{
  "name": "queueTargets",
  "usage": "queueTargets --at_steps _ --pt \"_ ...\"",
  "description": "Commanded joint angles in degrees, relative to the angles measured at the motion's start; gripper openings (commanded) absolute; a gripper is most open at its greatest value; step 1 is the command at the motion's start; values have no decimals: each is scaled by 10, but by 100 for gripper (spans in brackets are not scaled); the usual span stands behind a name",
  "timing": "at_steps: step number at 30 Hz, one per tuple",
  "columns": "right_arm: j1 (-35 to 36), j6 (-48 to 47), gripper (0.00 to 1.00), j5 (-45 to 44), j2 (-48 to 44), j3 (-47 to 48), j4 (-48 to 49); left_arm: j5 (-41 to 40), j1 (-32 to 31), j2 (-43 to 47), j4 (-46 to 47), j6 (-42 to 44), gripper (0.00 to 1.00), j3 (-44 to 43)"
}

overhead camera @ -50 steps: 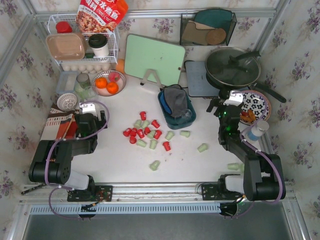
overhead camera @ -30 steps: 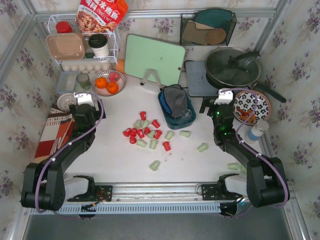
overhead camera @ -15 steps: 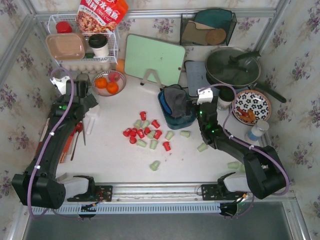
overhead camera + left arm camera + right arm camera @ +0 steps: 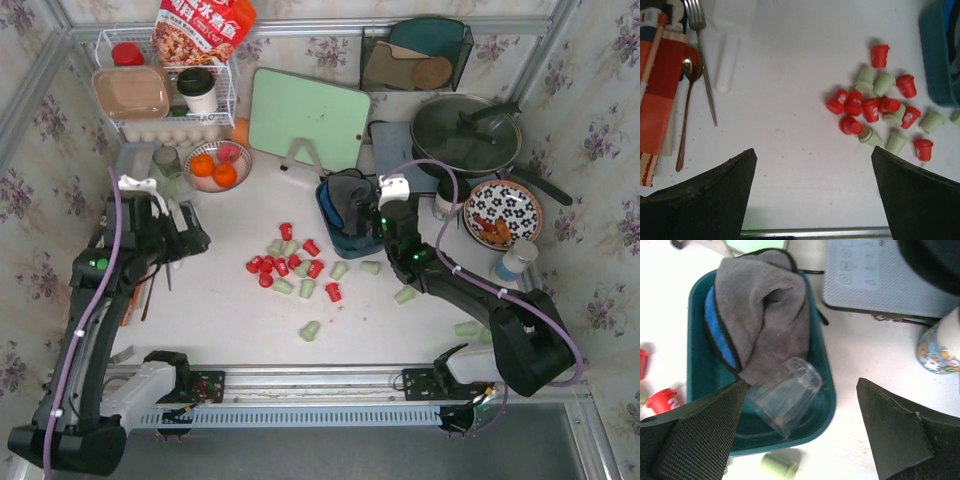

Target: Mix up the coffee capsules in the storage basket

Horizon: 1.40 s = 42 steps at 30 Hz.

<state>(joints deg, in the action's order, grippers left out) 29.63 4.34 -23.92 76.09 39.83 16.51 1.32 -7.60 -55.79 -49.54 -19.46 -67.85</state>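
Top view: red and green coffee capsules point(image 4: 295, 268) lie scattered mid-worktop point(image 4: 230, 310), just left of the storage basket point(image 4: 345, 243). Left wrist: left jaws spread wide and empty, the capsules clustered at right. Right wrist: right jaws parted and empty above the basket, which holds a grey cloth point(image 4: 765, 305) and a clear cup point(image 4: 785, 392).

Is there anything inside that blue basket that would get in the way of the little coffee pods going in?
Yes. A grey cloth and a clear cup on its side fill most of the storage basket, leaving little room for the coffee capsules scattered on the table.
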Motion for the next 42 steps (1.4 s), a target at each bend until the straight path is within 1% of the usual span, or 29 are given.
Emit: queueTargets --at_steps 1,4,8,16,21,25,32,35,37,40,42 --pt "30 36 100 34 14 14 -26 43 -1 54 33 30 100 59" --pt "52 51 100 36 31 24 -36 33 -1 82 50 30 100 94" --pt "74 38 97 4 66 33 -54 34 -1 90 49 27 100 103" --pt "80 -78 89 -77 107 62 -117 66 -1 124 54 16 100 111" --pt "80 -131 83 -91 135 73 -124 70 -1 142 54 14 100 112" --pt "80 -146 76 -89 165 87 -124 76 -1 153 55 9 100 114" --pt "81 -150 59 -105 202 99 -114 87 -1 162 57 6 100 114" --pt "81 -152 48 -115 208 100 -111 90 -1 166 57 6 100 114" --pt "81 -155 43 -120 209 100 -107 92 -1 168 57 6 100 113" --pt "80 -158 33 -126 211 100 -99 96 -1 168 56 5 100 112" --pt "81 -155 21 -126 211 105 -103 98 -2 172 55 6 100 112"
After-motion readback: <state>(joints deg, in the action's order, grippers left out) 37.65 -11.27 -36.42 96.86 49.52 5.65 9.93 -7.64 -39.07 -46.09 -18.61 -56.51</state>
